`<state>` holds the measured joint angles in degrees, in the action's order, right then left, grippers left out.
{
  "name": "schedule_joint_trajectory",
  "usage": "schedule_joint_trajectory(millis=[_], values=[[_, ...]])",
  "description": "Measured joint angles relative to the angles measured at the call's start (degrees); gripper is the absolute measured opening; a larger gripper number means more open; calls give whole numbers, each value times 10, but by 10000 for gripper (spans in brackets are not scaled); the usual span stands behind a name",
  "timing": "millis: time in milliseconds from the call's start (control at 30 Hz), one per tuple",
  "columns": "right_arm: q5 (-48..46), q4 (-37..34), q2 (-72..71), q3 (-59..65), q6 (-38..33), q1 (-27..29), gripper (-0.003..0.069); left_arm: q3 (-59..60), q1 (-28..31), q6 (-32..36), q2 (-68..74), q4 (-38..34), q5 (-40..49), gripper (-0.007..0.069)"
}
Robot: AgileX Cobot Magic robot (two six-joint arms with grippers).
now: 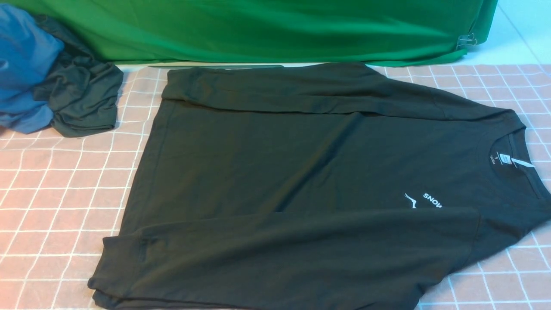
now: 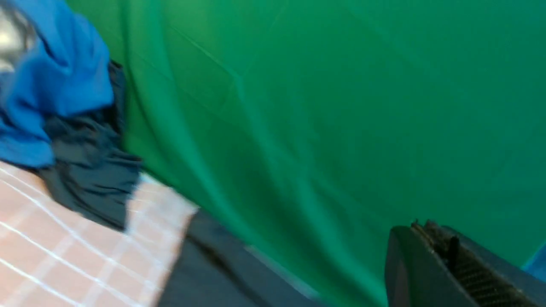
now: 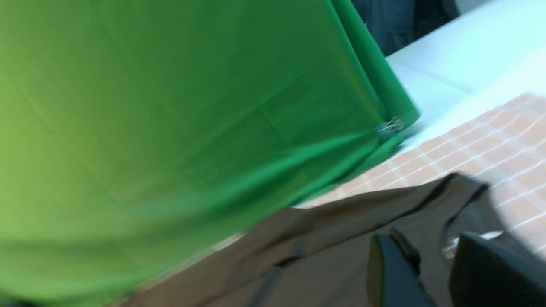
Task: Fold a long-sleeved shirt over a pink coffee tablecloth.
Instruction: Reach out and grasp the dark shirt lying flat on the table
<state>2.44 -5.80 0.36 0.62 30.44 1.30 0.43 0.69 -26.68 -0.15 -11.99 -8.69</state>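
Note:
The black long-sleeved shirt (image 1: 301,172) lies flat on the pink coffee tablecloth (image 1: 56,202), collar to the right, white "SNOW" lettering showing. Both sleeves are folded across the body, one along the far edge and one along the near edge. Neither gripper shows in the front view. In the left wrist view my left gripper (image 2: 431,232) is shut on nothing, up in front of the green cloth, with a shirt corner (image 2: 204,273) below. In the right wrist view my right gripper (image 3: 426,247) stands open above the shirt (image 3: 341,238) near its collar, holding nothing.
A green cloth (image 1: 258,30) hangs along the back, pinned by a metal clip (image 1: 467,41) at its right end. A blue garment (image 1: 21,64) and a dark grey-green garment (image 1: 82,99) lie crumpled at the far left. A bare white tabletop (image 1: 516,38) shows at the back right.

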Motion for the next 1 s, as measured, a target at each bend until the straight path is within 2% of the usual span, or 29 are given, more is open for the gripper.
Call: schedule_joint_trajectory(millis=[100, 233, 300, 400, 433, 467, 500, 533, 600, 633, 667, 733, 867, 1000], values=[[6, -1, 0, 0, 33, 0, 248, 0, 0, -70, 0, -9, -59, 15], [21, -3, 0, 0, 51, 0, 248, 0, 0, -112, 0, -9, -155, 15], [37, -3, 0, 0, 64, 0, 248, -12, 0, -127, 0, -11, -151, 15], [77, -3, 0, 0, 85, 0, 244, -61, 0, -137, 4, -13, -73, 15], [98, -3, 0, -1, 104, -1, 230, -97, 0, -137, 16, -10, -9, 15], [99, -2, 0, -3, 105, -1, 225, -102, 0, -137, 22, -7, 1, 15], [100, 3, 1, -12, 112, -4, 210, -133, 0, -135, 44, 3, 75, 15], [93, 7, 3, -22, 112, -7, 200, -149, 0, -133, 58, 11, 98, 15], [22, 35, 27, -104, 100, -27, 141, -206, 0, -105, 131, 38, 245, 15], [14, 39, 34, -111, 97, -32, 136, -219, 0, -99, 146, 42, 267, 15], [-54, 45, 66, -177, 57, -50, 86, -243, 0, -70, 199, 43, 330, 15], [-135, 47, 122, -254, 1, -80, 44, -277, 0, -27, 271, 36, 412, 15], [-294, 32, 267, -418, -110, -164, 39, -334, 0, 65, 413, -23, 535, 15], [-440, 27, 426, -574, -211, -270, 39, -349, 0, 136, 511, -75, 580, 15]])
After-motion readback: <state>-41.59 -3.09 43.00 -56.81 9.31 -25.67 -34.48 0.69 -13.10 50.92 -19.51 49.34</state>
